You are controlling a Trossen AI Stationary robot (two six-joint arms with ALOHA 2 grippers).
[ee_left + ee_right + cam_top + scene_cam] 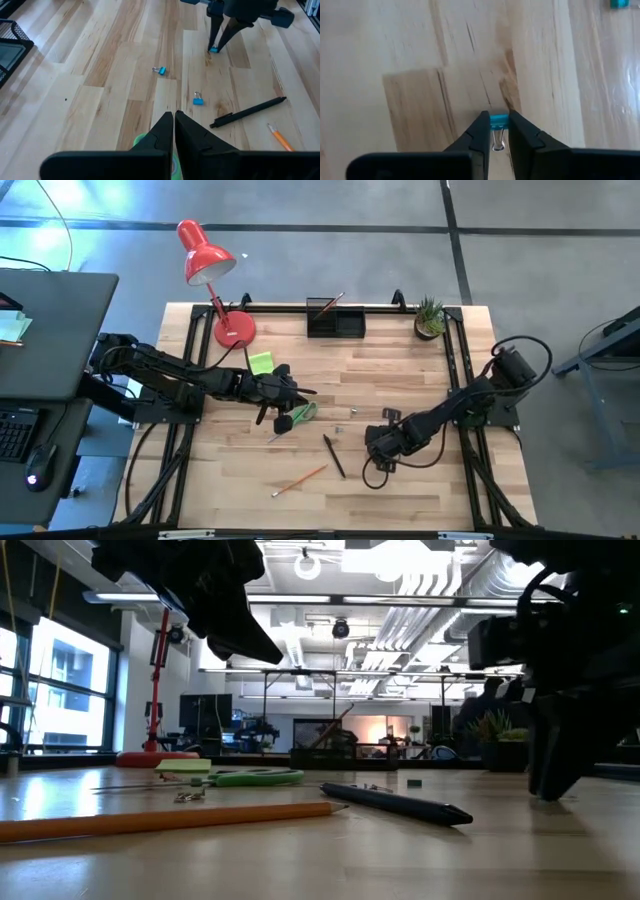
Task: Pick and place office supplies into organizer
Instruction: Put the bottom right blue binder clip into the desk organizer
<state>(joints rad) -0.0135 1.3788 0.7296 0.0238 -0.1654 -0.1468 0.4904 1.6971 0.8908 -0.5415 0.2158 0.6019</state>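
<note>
My right gripper (pixel 498 131) points down at the table right of centre (pixel 380 442), its fingers closed on a small blue binder clip (pixel 498 119). My left gripper (pixel 174 116) is shut and empty, hovering well above the green-handled scissors (pixel 303 413), which lie flat on the wood. Two more blue clips (pixel 161 70) (pixel 198 101) lie between the arms. A dark pen (pixel 333 455) and an orange pencil (pixel 300 479) lie nearer the front edge. The lime sticky-note pad (pixel 261 363) lies by the lamp's base. The black organizer (pixel 335 320) stands at the far edge. My right gripper pinches the clip's blue body (pixel 498 119) between its two fingertips, one on each side. The fingers come from above, pointing steeply down. The clip's silver wire loop (pixel 498 140) reaches back between the fingers. The clip sits at the table top (pixel 214 49).
A red desk lamp (pixel 210 260) stands at the far left and a small potted plant (pixel 430 318) at the far right corner. A black frame rail (pixel 455 350) runs along the table's sides. Bare wood lies between the clips and the organizer.
</note>
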